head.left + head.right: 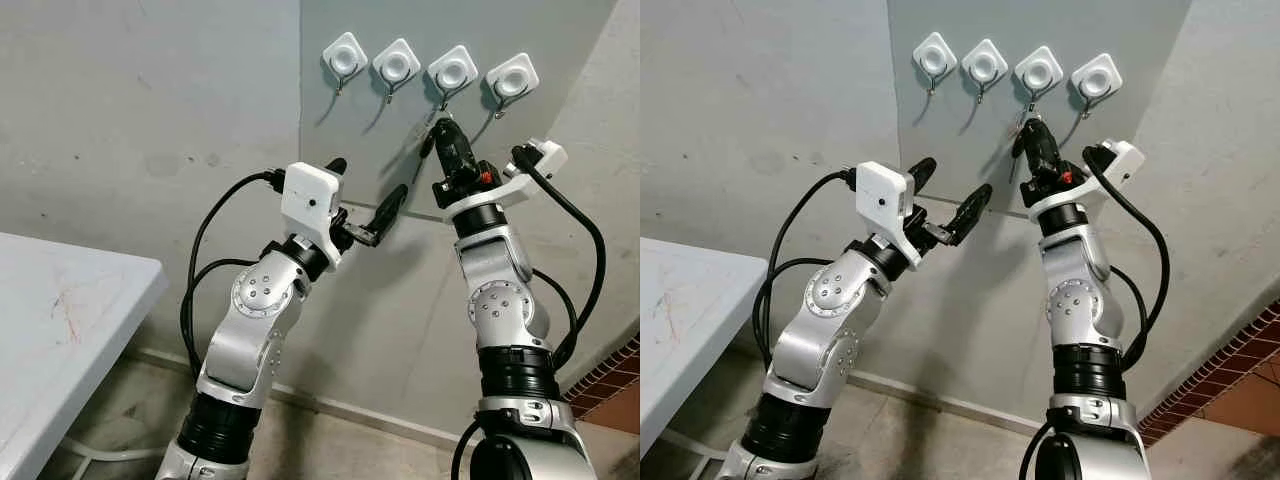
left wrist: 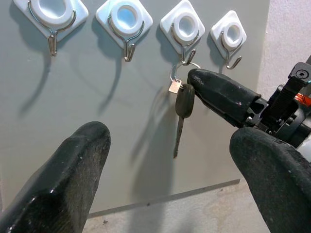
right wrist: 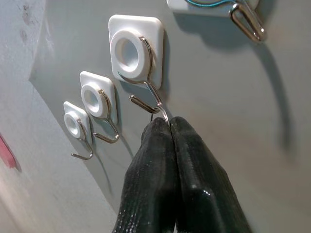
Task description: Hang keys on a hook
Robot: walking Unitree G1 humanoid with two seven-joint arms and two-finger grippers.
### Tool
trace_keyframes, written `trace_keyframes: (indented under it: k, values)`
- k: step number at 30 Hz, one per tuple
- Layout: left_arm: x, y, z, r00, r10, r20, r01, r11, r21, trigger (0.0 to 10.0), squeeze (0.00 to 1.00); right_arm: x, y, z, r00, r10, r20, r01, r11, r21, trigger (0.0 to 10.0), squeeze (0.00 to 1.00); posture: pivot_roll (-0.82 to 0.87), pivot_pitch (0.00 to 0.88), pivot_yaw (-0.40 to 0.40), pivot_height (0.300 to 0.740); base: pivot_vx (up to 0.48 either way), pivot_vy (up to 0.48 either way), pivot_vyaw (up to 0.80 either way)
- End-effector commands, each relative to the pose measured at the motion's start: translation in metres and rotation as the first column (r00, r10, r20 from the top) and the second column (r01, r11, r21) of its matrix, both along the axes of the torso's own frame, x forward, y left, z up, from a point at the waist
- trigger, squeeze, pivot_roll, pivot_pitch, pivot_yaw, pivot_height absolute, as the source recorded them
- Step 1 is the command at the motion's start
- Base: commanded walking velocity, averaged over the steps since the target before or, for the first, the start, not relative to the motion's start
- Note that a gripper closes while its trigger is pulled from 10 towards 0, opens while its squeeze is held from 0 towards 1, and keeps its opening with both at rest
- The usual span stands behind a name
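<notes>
Four white hooks sit in a row on a grey wall panel (image 1: 400, 150). My right gripper (image 1: 440, 126) is raised to the third hook (image 1: 452, 72) from the left and is shut on the key ring (image 2: 181, 69). From the ring hang a black-headed key (image 2: 184, 101) and a small tag (image 2: 174, 87), close against the panel. In the right wrist view the shut fingertips (image 3: 160, 127) touch the lower end of that hook (image 3: 146, 92); I cannot tell if the ring is over it. My left gripper (image 1: 365, 190) is open, lower and to the left, holding nothing.
A white table (image 1: 60, 300) stands at the left, below the arms. Three other hooks, the first (image 1: 345, 55), the second (image 1: 396, 66) and the fourth (image 1: 512, 76), carry nothing. Brick flooring (image 1: 610, 385) shows at the lower right. Black cables loop beside both forearms.
</notes>
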State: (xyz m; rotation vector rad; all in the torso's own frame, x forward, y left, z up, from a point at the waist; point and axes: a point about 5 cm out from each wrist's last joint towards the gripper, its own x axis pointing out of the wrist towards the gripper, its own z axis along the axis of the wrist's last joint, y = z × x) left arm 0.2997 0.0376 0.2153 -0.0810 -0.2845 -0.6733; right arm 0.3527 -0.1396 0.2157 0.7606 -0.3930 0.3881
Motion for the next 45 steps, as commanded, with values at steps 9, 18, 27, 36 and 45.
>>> trace_keyframes:
  k: [9, 18, 27, 36, 45]
  values:
    - [0.000, 0.003, -0.001, 1.000, 0.013, -0.018, -0.014, 1.000, -0.028, 10.0, 0.00, -0.011, 0.012, -0.022, 1.000, 0.003, 0.012, 0.000, 0.967, -0.254, 10.0, 1.00, -0.02, 0.000, -0.049, 0.740, 0.000, 0.000, 0.00]
    - [0.004, 0.015, -0.021, 0.990, 0.119, -0.072, -0.120, 0.993, -0.019, 10.0, 0.00, -0.021, 0.005, -0.046, 0.998, -0.058, -0.025, 0.045, 0.926, -0.376, 10.0, 1.00, -0.03, 0.000, -0.043, 0.740, 0.000, 0.000, 0.00]
    - [0.010, 0.052, -0.073, 0.914, 0.327, -0.242, -0.335, 0.942, 0.010, 10.0, 0.00, -0.036, -0.011, -0.088, 0.978, -0.145, -0.147, 0.073, 0.908, -0.413, 10.0, 1.00, -0.04, 0.000, -0.035, 0.740, 0.000, 0.000, 0.00]
    - [0.006, 0.080, -0.115, 0.818, 0.441, -0.369, -0.464, 0.886, 0.030, 10.0, 0.00, -0.054, -0.017, -0.119, 0.953, -0.196, -0.231, 0.076, 0.893, -0.443, 10.0, 1.00, -0.05, 0.000, -0.015, 0.740, 0.000, 0.000, 0.00]
    - [0.009, 0.090, -0.124, 0.798, 0.429, -0.423, -0.478, 0.878, -0.011, 10.0, 0.00, -0.061, -0.023, -0.132, 0.922, -0.285, -0.261, 0.146, 0.882, -0.448, 10.0, 0.00, -0.07, 0.000, 0.049, 0.740, 0.000, 0.000, 0.00]
